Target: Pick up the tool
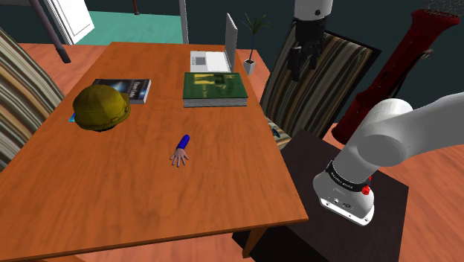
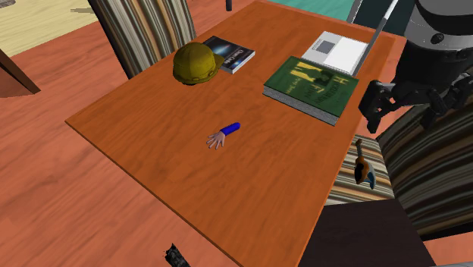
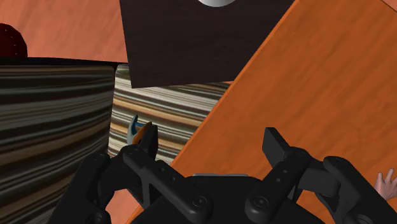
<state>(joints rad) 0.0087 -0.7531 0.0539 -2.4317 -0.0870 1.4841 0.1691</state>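
A small tool point(image 1: 181, 149) with a blue handle and a tan, hand-shaped claw lies near the middle of the wooden table point(image 1: 111, 193); it also shows as the tool point(image 2: 223, 135) and, beside one finger, the claw point(image 3: 385, 184). A second small item point(image 2: 363, 164) in orange and blue rests on the striped chair seat point(image 2: 394, 178), and appears as the item point(image 3: 140, 132) just past one fingertip. My black gripper point(image 1: 300, 64) hangs open and empty above that chair, off the table's edge, with nothing between its fingers point(image 3: 280, 149). From across the table, the gripper point(image 2: 402, 114) is up in the air.
A yellow hard hat point(image 1: 102, 108) sits beside a dark book point(image 1: 134, 89). A green book point(image 1: 214, 88) and an open laptop point(image 1: 216, 56) lie at the far side. The dark stand point(image 1: 327, 223) is beside the table. A red object point(image 1: 409, 52) leans behind the chair.
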